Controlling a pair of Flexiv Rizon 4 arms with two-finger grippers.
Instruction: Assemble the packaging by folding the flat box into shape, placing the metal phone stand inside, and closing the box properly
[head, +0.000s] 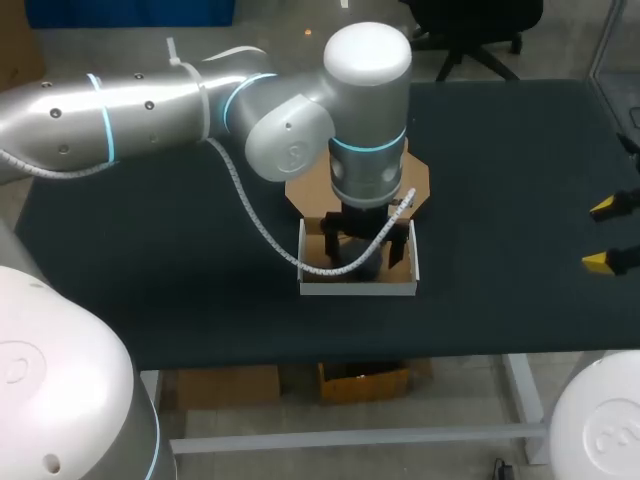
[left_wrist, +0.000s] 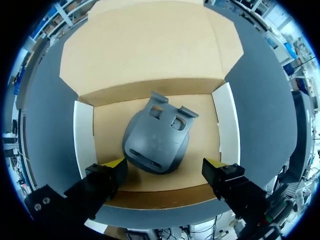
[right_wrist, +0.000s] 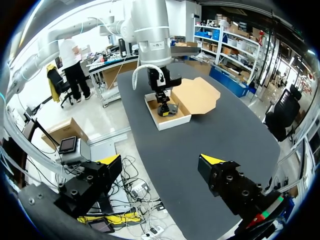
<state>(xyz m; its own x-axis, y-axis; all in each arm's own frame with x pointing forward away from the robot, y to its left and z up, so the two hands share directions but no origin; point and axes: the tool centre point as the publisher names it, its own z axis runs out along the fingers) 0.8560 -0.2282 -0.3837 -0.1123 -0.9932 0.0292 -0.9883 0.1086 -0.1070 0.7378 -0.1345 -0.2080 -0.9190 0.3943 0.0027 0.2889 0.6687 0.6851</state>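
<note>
Left arm (head: 150, 110) comes in across the worktop (head: 520, 150), wrist vertical over the open cardboard box (left_wrist: 82, 135). Left pincer (left_wrist: 164, 166) points straight down into it, fingers apart, nothing clamped. Grey metal phone stand (left_wrist: 155, 142) lies on box floor, just ahead of & btwn the fingers; can't tell if either tip touches it. Lid flap (left_wrist: 145, 45) lies open beyond the stand. White coiled cable (head: 250, 215) loops from the wrist across box front. Right pincer (right_wrist: 161, 161) is well apart from box, fingers apart, empty.
</note>
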